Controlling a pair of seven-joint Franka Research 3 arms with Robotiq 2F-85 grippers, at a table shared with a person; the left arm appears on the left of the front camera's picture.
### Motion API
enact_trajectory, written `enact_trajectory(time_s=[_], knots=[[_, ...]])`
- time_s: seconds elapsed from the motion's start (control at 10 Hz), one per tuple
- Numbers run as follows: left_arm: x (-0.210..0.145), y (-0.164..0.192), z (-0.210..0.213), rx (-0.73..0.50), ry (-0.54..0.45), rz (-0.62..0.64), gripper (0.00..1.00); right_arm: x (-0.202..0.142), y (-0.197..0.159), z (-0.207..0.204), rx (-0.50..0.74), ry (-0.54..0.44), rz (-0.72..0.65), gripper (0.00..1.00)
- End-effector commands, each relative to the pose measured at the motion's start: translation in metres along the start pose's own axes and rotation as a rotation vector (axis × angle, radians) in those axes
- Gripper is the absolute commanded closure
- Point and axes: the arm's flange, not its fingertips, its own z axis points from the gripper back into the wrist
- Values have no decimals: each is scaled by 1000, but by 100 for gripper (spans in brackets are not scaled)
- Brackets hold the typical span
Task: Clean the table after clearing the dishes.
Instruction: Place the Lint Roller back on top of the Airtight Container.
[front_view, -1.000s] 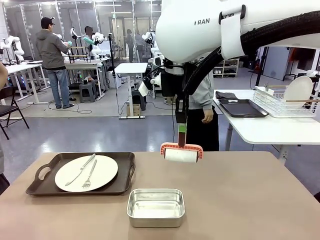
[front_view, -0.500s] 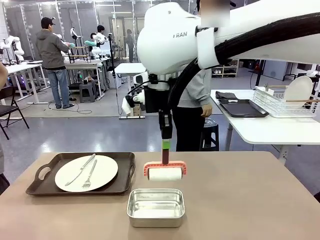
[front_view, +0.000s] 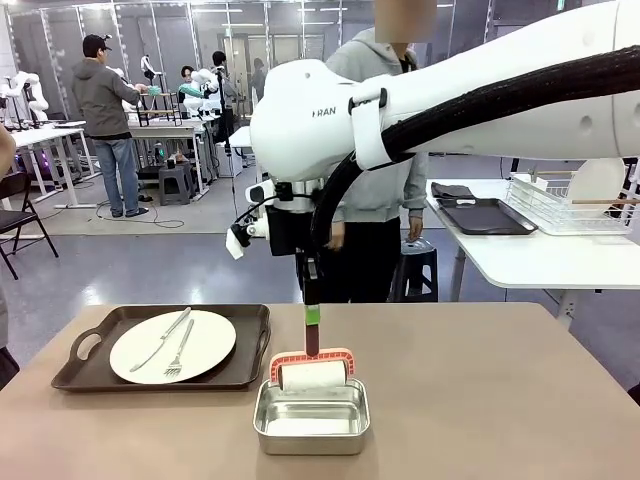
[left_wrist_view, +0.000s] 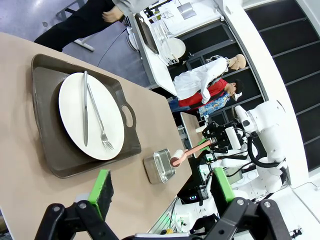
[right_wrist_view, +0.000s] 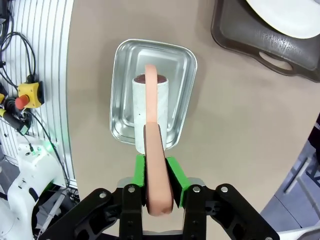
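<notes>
Over the middle of the table (front_view: 480, 400), near its front edge, the right gripper (front_view: 312, 318) points straight down, clamped on the upright handle of a roller (front_view: 312, 375). The right wrist view shows the green pads pressed on either side of that salmon handle, right gripper (right_wrist_view: 157, 175) closed tight on it. The roller's white roll (right_wrist_view: 167, 100) is held level above a shiny pan (front_view: 310, 440), in full view over the pan's far rim. The pan (right_wrist_view: 172, 65) holds nothing.

Left of the pan and just apart from it sits a dark tray (front_view: 255, 330), flat on the table, one handle facing the table's left edge. On it lies a white plate (front_view: 210, 345), with a knife (front_view: 165, 336) and a fork (front_view: 180, 355) lying side by side across it, both slanting the same way. From the right wrist, a corner of the tray (right_wrist_view: 240, 30) and the plate's rim (right_wrist_view: 295, 15) show beyond the pan.

The left gripper (left_wrist_view: 161, 185) hangs above the table with its jaws spread wide and nothing between them. Its view looks down along the table (left_wrist_view: 30, 150) at the tray (left_wrist_view: 50, 150), the plate (left_wrist_view: 70, 105), the knife (left_wrist_view: 85, 110) and fork (left_wrist_view: 97, 120), then the pan (left_wrist_view: 160, 167) and the roller (left_wrist_view: 177, 159) farther off.

A person (front_view: 395, 200) in a grey top stands at the far side, behind the right arm. To the right, a white table (front_view: 540, 260) carries another dark tray and a wire rack
</notes>
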Motion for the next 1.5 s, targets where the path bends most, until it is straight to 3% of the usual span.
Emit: enact_trajectory(time_s=[0.0, 1.4], knots=[[-2, -2, 3, -4, 1, 0, 0, 1, 2, 3, 0, -17, -22, 77], [-2, -2, 3, -4, 1, 0, 0, -6, -38, -63, 19, -30, -99, 77]])
